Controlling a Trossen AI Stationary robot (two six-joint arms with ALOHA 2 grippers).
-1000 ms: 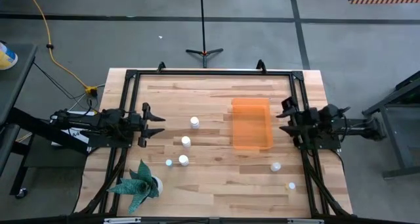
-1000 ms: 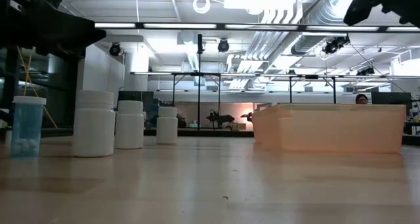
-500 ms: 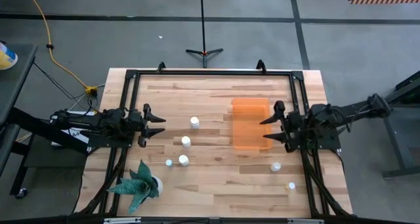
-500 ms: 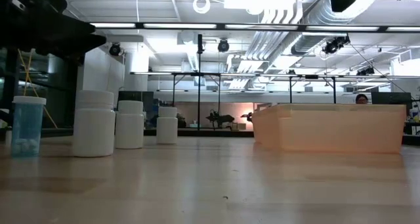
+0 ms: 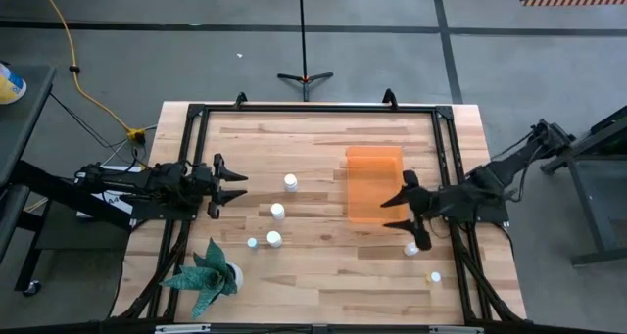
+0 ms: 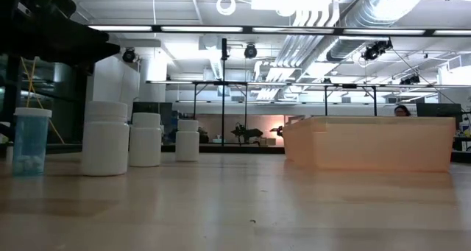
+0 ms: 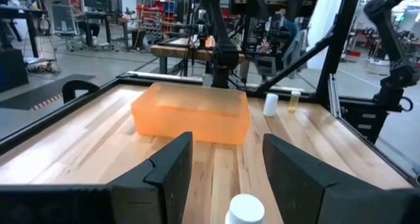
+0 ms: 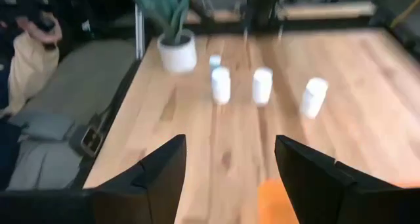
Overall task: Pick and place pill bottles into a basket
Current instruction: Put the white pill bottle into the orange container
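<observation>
Three white pill bottles [image 5: 291, 182], [image 5: 278, 212], [image 5: 274, 239] stand upright on the wooden table left of centre. A smaller translucent bottle [image 5: 253, 243] stands beside them. Two more bottles [image 5: 412, 248], [image 5: 435, 276] stand near the right front. The orange bin [image 5: 374, 177] rests flat on the table right of centre. My left gripper [image 5: 242, 187] is open and empty at the table's left side, pointing at the bottles. My right gripper [image 5: 395, 209] is open and empty above the bin's near end. In the right wrist view [image 8: 230, 171] it faces the three bottles [image 8: 262, 86].
A potted green plant [image 5: 206, 270] stands at the near left corner. A black frame [image 5: 313, 109] runs around the table top. In the low view the bottles [image 6: 105, 138] stand at the left and the bin [image 6: 372, 143] at the right. A person [image 8: 33, 60] sits beyond the table's near edge.
My right gripper has gone from the table's right edge toward the left and a little toward the near edge. It now stands over the near end of the orange bin and is still open. The bottles and the bin have kept their places.
</observation>
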